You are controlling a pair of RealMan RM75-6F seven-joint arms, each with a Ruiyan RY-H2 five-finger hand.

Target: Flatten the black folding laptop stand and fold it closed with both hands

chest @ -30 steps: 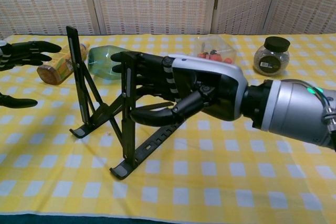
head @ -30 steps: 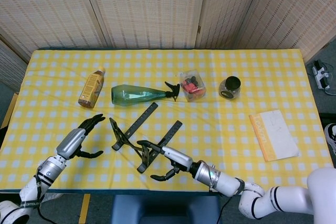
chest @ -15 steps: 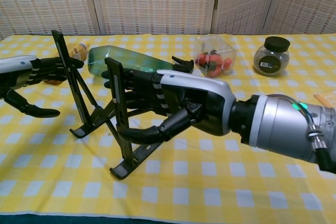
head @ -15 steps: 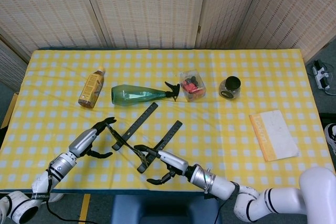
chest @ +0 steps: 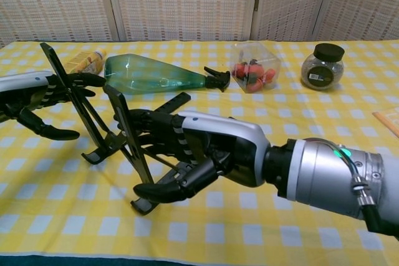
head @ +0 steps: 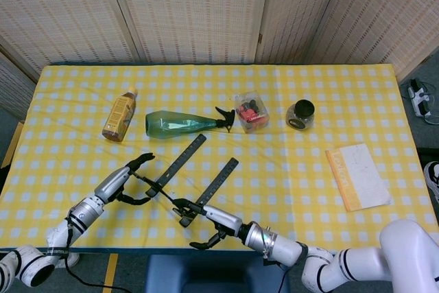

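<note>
Head view: the black folding laptop stand (head: 194,180) sits on the near part of the yellow checked table (head: 288,162), its two long rails angled away toward the far right; the left hand (head: 123,181) is at the stand's left upright, fingers over the top of it and thumb below, in contact with it; the right hand (head: 206,221) is at the stand's near end, fingers reaching into the frame and thumb curled beneath; a green spray bottle (head: 185,123) lies on its side beyond the stand, with a brown bottle (head: 119,115) further left; a clear box of red items (head: 251,112), a dark-lidded jar (head: 300,114) and a booklet (head: 357,176) lie to the right, well apart from the stand.

Chest view: the stand (chest: 134,147) is raised, both uprights tilted back toward the left; the left hand (chest: 37,98) is open, its fingers behind the far upright and its thumb clear of it; the right hand (chest: 193,154) has its fingers laid against the near upright and the thumb spread below, so a full grip cannot be confirmed.
</note>
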